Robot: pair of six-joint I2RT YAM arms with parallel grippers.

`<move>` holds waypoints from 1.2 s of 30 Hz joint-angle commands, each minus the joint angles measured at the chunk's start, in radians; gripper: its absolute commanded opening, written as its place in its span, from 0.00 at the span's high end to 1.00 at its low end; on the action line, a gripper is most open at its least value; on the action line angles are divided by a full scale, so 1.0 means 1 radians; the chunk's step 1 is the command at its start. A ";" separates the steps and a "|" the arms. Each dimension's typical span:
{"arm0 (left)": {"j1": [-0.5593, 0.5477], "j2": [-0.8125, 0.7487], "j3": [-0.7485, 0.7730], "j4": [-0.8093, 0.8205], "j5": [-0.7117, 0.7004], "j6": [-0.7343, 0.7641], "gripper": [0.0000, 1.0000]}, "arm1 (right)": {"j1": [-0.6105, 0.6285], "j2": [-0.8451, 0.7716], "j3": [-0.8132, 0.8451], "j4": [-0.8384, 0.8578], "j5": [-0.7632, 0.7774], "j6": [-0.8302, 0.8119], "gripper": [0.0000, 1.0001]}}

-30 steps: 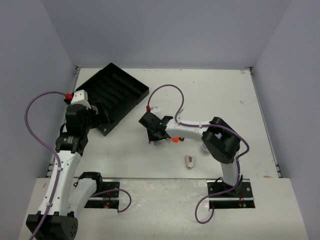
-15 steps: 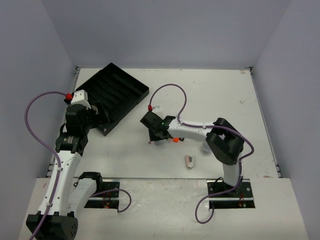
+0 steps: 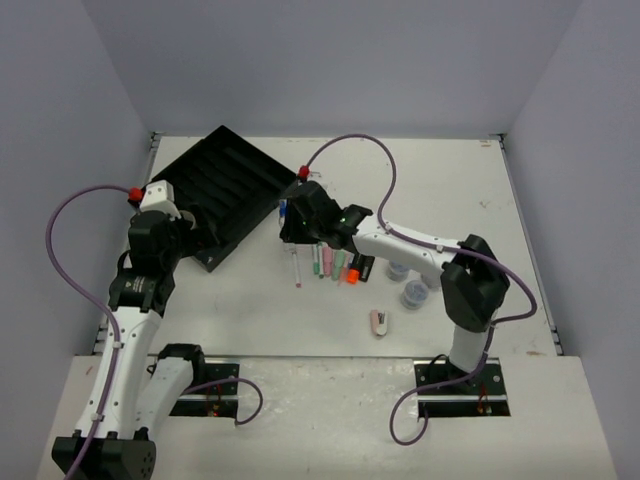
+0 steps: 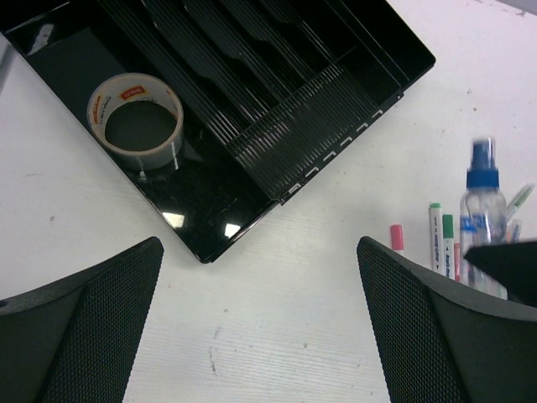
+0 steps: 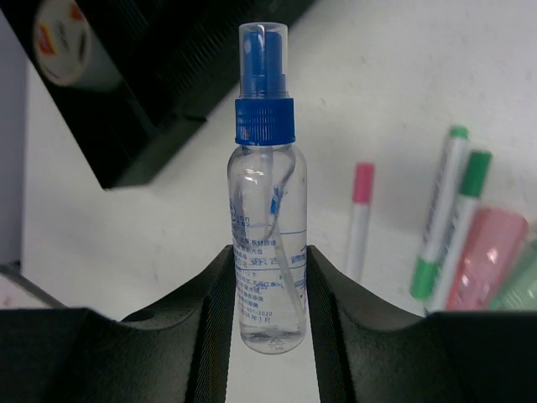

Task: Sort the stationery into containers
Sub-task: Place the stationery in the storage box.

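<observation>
Two arms logged, one item in hand. My right gripper [image 5: 270, 267] is clamped on a clear spray bottle [image 5: 267, 210] with a blue cap. The fingers [image 5: 214, 311] pinch its lower body, and it stands upright in the wrist view. From the top camera that gripper sits at mid-frame, just below the right corner of the black tray [image 3: 240, 175] and off the tray itself. My left gripper [image 4: 260, 336] has its jaws spread wide with nothing between them, at the tray's near corner on the left of the top view. A tape ring [image 4: 136, 122] lies flat in the tray's broad section, upper left of the left wrist view. Several pens and markers [image 3: 318, 262] lie in a row on the table below the right gripper. Three jars [image 3: 413, 293] stand to their right, and a small stapler [image 3: 380, 321] lies alone lower down.
</observation>
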 commanded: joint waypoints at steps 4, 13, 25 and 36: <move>-0.018 -0.022 -0.007 0.044 0.003 0.020 0.00 | -0.058 0.256 0.323 0.193 -0.148 0.142 1.00; -0.031 -0.050 -0.009 0.044 -0.003 0.017 0.00 | -0.076 0.454 0.437 0.387 -0.235 0.319 1.00; -0.040 -0.061 -0.010 0.045 -0.010 0.015 0.00 | -0.076 0.507 0.480 0.360 -0.129 0.415 1.00; -0.040 -0.072 -0.013 0.046 -0.015 0.013 0.00 | -0.074 0.552 0.527 0.367 -0.020 0.573 1.00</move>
